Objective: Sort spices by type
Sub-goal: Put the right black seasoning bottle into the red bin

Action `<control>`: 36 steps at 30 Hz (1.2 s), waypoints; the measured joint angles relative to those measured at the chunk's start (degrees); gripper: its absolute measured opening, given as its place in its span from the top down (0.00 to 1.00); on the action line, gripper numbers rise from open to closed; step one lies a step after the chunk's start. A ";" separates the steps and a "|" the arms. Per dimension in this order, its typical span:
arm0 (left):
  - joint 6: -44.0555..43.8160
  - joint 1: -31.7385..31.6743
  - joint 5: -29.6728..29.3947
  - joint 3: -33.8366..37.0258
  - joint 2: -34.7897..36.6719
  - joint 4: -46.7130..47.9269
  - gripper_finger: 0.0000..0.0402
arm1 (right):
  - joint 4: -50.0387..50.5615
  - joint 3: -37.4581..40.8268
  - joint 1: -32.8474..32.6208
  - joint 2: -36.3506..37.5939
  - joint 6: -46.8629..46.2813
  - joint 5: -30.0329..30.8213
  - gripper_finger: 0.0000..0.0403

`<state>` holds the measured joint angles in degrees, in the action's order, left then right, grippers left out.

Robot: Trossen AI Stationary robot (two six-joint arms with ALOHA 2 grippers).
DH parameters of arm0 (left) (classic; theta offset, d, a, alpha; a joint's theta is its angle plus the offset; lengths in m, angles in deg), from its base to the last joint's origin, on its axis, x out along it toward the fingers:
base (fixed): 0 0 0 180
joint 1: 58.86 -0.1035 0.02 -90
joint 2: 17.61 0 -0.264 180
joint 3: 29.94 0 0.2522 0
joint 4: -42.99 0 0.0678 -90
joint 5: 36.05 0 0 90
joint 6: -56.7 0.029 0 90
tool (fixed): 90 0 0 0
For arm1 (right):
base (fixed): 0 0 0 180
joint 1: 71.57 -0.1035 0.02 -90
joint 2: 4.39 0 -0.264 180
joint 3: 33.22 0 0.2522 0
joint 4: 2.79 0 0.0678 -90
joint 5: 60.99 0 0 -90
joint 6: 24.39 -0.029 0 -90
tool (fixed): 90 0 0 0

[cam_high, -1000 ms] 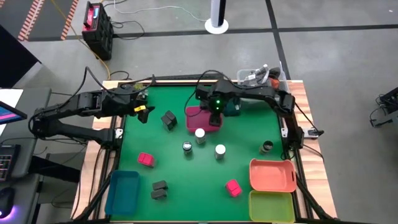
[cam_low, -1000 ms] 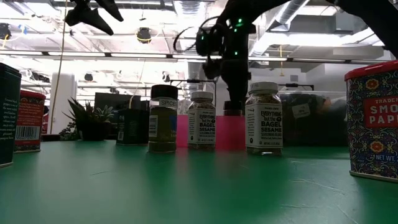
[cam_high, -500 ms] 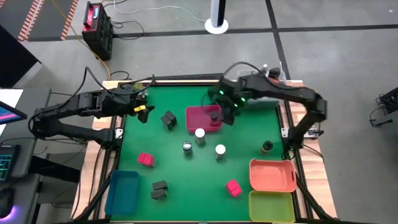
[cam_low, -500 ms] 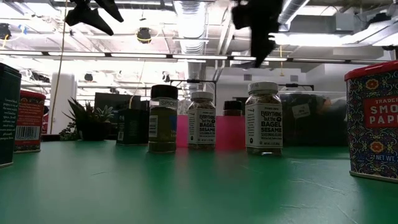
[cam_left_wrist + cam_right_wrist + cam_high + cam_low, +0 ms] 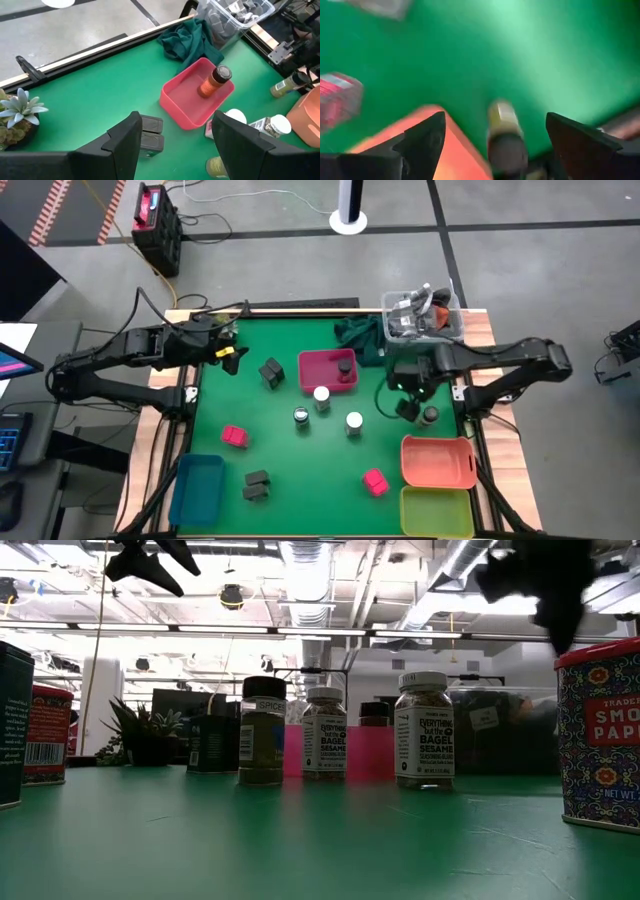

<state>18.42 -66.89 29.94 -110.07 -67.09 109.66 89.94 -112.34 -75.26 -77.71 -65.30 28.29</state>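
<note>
We hold the right tool (image 5: 408,402) spread above the dark jar (image 5: 429,416); centre it over the cap, then descend straight.

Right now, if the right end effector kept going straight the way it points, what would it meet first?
Most likely the dark-capped jar, which lies between the right end effector's open fingers and beside the orange tray. How far off it is remains unclear.

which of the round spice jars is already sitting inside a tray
The dark-capped brown jar in the pink tray; every other round jar stands on the bare green table.
</note>
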 joint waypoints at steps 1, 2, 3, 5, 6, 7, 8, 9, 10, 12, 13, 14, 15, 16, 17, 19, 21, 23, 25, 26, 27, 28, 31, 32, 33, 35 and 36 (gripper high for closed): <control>0.00 0.00 -0.02 0.00 -0.01 -0.02 0.43 | 0.17 1.59 -0.68 1.02 -2.44 -0.58 0.09; -0.01 0.00 -0.13 0.00 -0.02 -0.02 0.43 | 0.26 3.09 -1.32 2.11 -4.51 -1.11 0.09; -0.03 0.00 -0.28 0.00 -0.02 -0.02 0.43 | 0.17 4.65 -1.82 3.21 -6.37 -1.42 0.09; -0.05 0.00 -0.34 0.00 -0.02 -0.02 0.43 | 0.14 7.03 -2.78 5.29 -9.61 -1.57 0.09; -0.09 0.00 -0.42 0.00 -0.02 -0.02 0.43 | -0.06 8.05 -3.09 6.36 -10.98 -1.63 0.09; -0.09 0.00 -0.44 0.00 -0.02 -0.02 0.43 | -0.17 9.02 -3.39 7.41 -12.19 -1.90 0.09; -0.11 0.00 -0.46 0.02 -0.02 -0.02 0.43 | -0.17 9.88 -3.62 8.41 -13.30 -2.19 0.09; -0.11 0.00 -0.46 0.01 -0.02 0.00 0.43 | -0.15 10.70 -3.84 9.28 -14.17 -2.22 0.09; -0.11 0.00 -0.46 0.00 -0.02 0.05 0.43 | -0.19 11.57 -3.89 10.16 -14.91 -2.22 0.09; -0.09 0.00 -0.50 0.00 -0.02 0.19 0.43 | -0.33 13.39 -3.89 11.74 -15.93 -2.31 0.09; -0.09 0.00 -0.54 0.00 -0.02 0.25 0.43 | -0.45 14.28 -3.86 12.33 -16.18 -2.31 0.09; -0.09 0.00 -0.55 0.00 -0.02 0.28 0.43 | -0.76 15.17 -3.88 12.74 -16.25 -2.31 0.09; -0.09 0.00 -0.56 0.01 -0.02 0.28 0.43 | -1.56 16.05 -3.89 13.00 -16.25 -2.31 0.09; -0.10 0.00 -0.58 0.01 -0.02 0.31 0.43 | -2.60 16.97 -3.86 13.17 -16.25 -2.31 0.09; -0.09 0.00 -0.59 0.02 -0.02 0.35 0.43 | -3.85 17.93 -3.88 13.18 -16.25 -2.31 0.09; -0.11 0.00 -0.59 0.02 -0.02 0.35 0.43 | -6.84 19.81 -4.04 13.12 -16.25 -2.35 0.09; -0.44 0.00 -0.59 0.02 -0.02 0.37 0.43 | -10.39 21.82 -4.43 13.07 -16.26 -2.47 0.09; -0.77 0.00 -0.59 0.00 -0.02 0.37 0.43 | -12.78 23.67 -5.00 13.05 -16.86 -2.61 0.09; -1.01 0.00 -0.59 0.02 -0.02 0.42 0.43 | -14.31 25.61 -5.36 13.05 -17.80 -2.88 0.10; -1.01 0.00 -0.59 0.01 -0.02 0.42 0.43 | -14.77 26.43 -5.37 13.05 -17.96 -3.17 0.12; -1.00 0.00 -0.59 0.02 -0.02 0.42 0.43 | -15.06 27.05 -5.37 13.05 -17.95 -3.49 0.15; -1.00 0.00 -0.59 0.02 -0.02 0.42 0.43 | -15.48 27.51 -5.36 13.05 -17.71 -3.87 0.17; -0.62 0.00 -1.26 0.01 -0.02 0.39 0.43 | -16.67 28.59 -5.28 13.04 -16.51 -4.24 0.28; -0.52 0.00 -1.53 0.02 -0.02 0.42 0.43 | -16.87 28.72 -5.21 13.03 -15.99 -4.30 0.31; -0.50 0.00 -1.62 0.02 -0.02 0.42 0.43 | -16.83 28.81 -5.05 13.05 -15.68 -4.35 0.34; -0.52 0.00 -1.74 0.01 -0.02 0.42 0.43 | -16.77 28.79 -4.46 13.05 -14.78 -4.71 0.40; -0.52 0.01 -1.77 0.02 -0.02 0.42 0.43 | -16.68 28.68 -4.05 13.05 -14.22 -5.12 0.43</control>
<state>17.90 -66.88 28.17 -110.05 -67.10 110.07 73.26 -83.66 -79.31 -64.66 -79.52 23.17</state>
